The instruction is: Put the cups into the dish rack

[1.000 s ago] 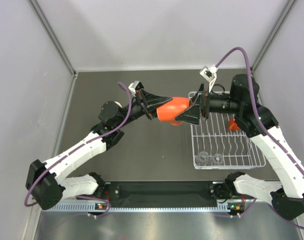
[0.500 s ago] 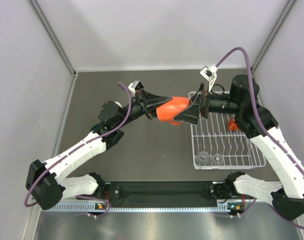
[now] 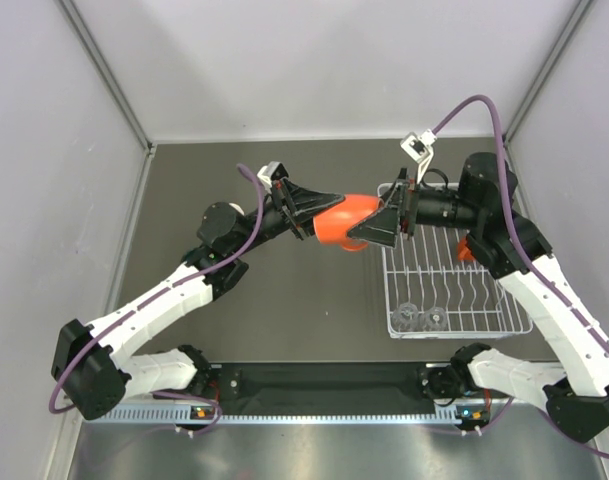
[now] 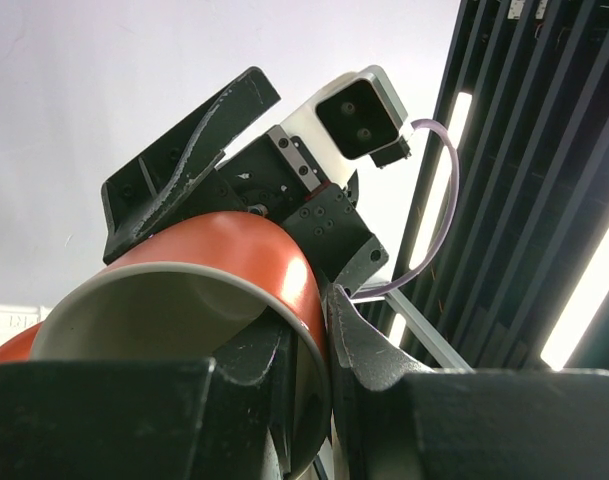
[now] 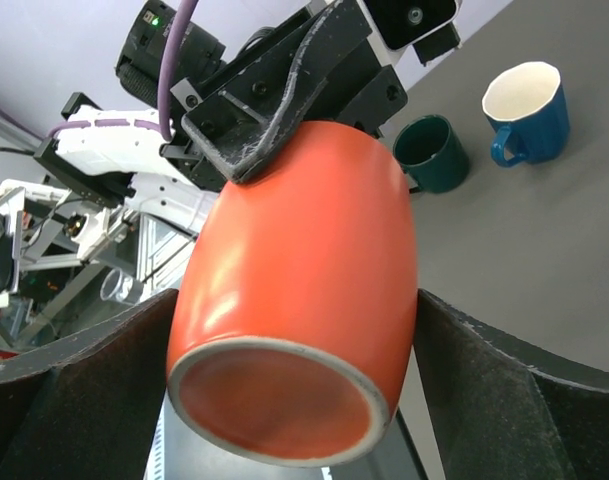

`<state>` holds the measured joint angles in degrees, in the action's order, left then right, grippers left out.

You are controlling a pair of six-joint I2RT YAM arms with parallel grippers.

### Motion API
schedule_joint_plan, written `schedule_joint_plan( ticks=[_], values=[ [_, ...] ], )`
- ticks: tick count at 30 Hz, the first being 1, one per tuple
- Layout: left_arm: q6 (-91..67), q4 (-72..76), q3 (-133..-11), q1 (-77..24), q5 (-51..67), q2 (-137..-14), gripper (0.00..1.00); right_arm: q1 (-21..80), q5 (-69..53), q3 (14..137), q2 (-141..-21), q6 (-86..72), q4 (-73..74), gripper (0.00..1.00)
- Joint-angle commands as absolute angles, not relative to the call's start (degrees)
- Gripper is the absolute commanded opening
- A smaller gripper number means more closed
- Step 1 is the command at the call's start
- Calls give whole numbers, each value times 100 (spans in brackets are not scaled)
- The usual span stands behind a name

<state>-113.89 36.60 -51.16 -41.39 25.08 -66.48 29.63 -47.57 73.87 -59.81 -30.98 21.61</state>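
Large orange mug point(image 3: 342, 218) hangs sideways between both grippers. The left gripper point(image 3: 324, 215) clamps its rim and offers the base to the right gripper point(image 3: 374, 222). The right gripper's fingers straddle the base, though whether they are squeezing it cannot be told. This is likely a handover, since the dish rack point(image 3: 464, 300) lies beneath the right gripper.

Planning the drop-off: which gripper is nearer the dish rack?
Right. The right gripper sits just beside the dish rack's far left corner, straddling the orange mug; the left gripper holds the mug's rim farther left.
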Motion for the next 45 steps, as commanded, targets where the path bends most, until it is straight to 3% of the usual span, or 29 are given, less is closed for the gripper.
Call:
schedule_joint_plan(
  ticks=[1,3,12,15,16,17,20,21,23,24,28,40,45],
  values=[
    [-12331,4386,-5212,-4140,2461,-6477,0,3120,-4913,7365,-5845,-3339,1460,91],
    [-12331,4394,-5212,-4140,2452,-6460,0,3120,-4913,7304,-5836,-3419,1363,89],
    [-12331,4395,-5133,-4166,2461,-6442,0,3120,-4773,7146,-5792,-3770,985,64],
    [-12357,4342,-5089,-4157,2487,-6434,0,3120,-4816,7137,-5792,-3823,871,47],
    [-12357,4324,-5071,-4166,2496,-6434,0,3120,-4816,7119,-5783,-3806,870,33],
    [-12375,4307,-5054,-4166,2496,-6425,1,3120,-4816,7137,-5775,-3788,879,26],
    [-12340,4202,-4949,-4166,2479,-6372,22,3120,-4843,7145,-5775,-3692,967,0],
    [-12331,4192,-4879,-4157,2452,-6355,37,3120,-4808,7154,-5740,-3622,1045,0],
    [-12331,4201,-4817,-4157,2452,-6320,50,3120,-4773,7172,-5713,-3481,1125,0],
    [-12331,4192,-4782,-4149,2487,-6319,61,3120,-4772,7181,-5704,-3428,1221,0],
    [-12314,4166,-4755,-4148,2601,-6337,73,3120,-4623,7137,-5581,-3235,1406,0],
    [-11945,3718,-4184,-3833,2672,-5819,84,3076,-3841,7339,-5502,-2848,2425,0],
    [-11278,2507,-4157,-3490,2663,-5195,85,2927,-3482,7462,-5458,-2707,2986,0]
  ],
)
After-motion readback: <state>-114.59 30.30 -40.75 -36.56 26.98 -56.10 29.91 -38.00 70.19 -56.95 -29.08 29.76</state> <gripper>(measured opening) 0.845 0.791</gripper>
